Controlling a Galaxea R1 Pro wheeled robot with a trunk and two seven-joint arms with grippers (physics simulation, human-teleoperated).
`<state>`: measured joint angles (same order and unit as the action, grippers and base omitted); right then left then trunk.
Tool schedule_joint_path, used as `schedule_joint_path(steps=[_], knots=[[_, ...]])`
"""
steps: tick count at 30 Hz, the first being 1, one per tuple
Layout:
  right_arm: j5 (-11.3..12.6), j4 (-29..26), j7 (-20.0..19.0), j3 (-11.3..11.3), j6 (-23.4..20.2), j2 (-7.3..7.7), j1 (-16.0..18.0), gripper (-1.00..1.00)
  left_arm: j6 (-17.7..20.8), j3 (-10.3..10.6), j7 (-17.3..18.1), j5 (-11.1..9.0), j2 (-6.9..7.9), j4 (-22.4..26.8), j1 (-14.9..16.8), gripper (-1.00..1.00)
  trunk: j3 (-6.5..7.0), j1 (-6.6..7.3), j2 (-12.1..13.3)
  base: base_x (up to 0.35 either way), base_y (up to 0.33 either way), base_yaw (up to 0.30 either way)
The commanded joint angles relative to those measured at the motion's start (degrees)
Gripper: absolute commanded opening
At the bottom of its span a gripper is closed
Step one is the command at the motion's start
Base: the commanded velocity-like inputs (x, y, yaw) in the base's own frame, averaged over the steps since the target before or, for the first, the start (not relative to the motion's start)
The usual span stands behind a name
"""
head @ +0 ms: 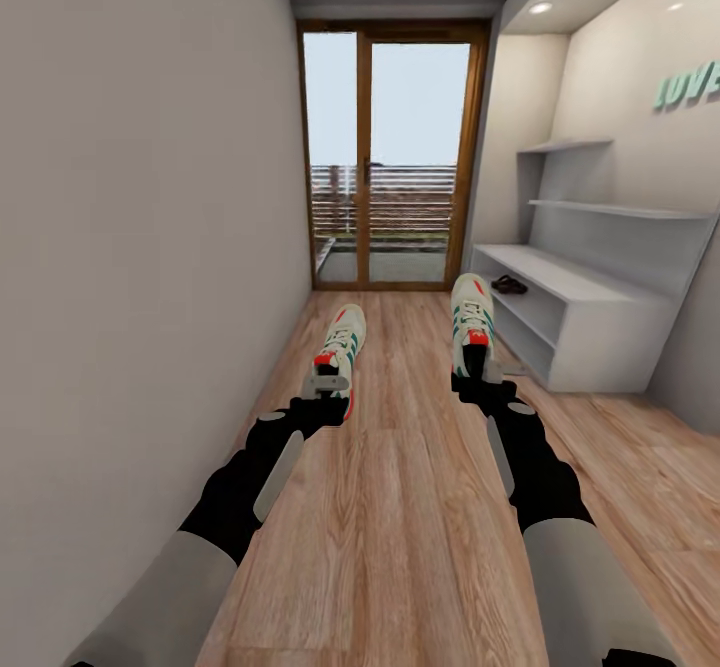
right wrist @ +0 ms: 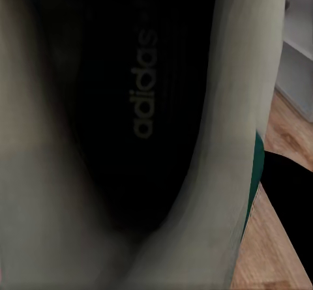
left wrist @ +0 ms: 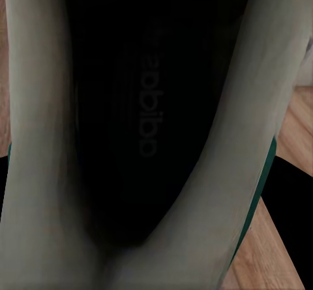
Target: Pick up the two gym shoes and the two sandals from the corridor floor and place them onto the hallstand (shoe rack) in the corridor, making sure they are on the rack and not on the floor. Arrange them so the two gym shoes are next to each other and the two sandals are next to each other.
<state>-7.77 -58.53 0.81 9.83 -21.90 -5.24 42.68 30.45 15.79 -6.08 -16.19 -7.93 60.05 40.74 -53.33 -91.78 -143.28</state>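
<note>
1. The left gripper [head: 328, 384] is clamping the heel of the left shoe [head: 340, 345], holding it above the floor [head: 400, 507] with its toe pointing away down the corridor. In the left wrist view the shoe [left wrist: 156, 133] is sitting right against the lens, dark insole and pale collar walls, so the fingers themselves are hidden there.
2. The right gripper [head: 477, 372] is closed on the heel of the right shoe [head: 472, 322] in the same way, toe forward. The right wrist view is looking straight into that shoe [right wrist: 150, 127], with a green stripe at its edge.
3. Gripping at the heel is probably keeping each sole level and the toes leading, which would suit sliding them into a shelf opening side by side.
4. The rack [head: 590, 297] is standing against the right wall, ahead and to the right of the right shoe and near it. A sandal [head: 509, 285] is already lying on the shelf under its bench top at the far end; whether both are there is too small to tell.
5. The left wall is running close beside the left arm, leaving little room on that side.
6. A glass door [head: 390, 157] is closing off the corridor's far end, and nothing is lying on the floor between the shoes and the rack.
</note>
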Motion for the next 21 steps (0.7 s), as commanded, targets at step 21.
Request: schedule_joint_path(steps=[21], knots=[[-0.6, -0.1, -0.1, 0.1, -0.3, -0.04, 0.0, -1.0, 0.2, 0.1, -0.5, -0.5, 0.02, 0.2, 0.0, -1.0, -0.06, -0.02, 0.0, 0.345, 0.0, 0.0]])
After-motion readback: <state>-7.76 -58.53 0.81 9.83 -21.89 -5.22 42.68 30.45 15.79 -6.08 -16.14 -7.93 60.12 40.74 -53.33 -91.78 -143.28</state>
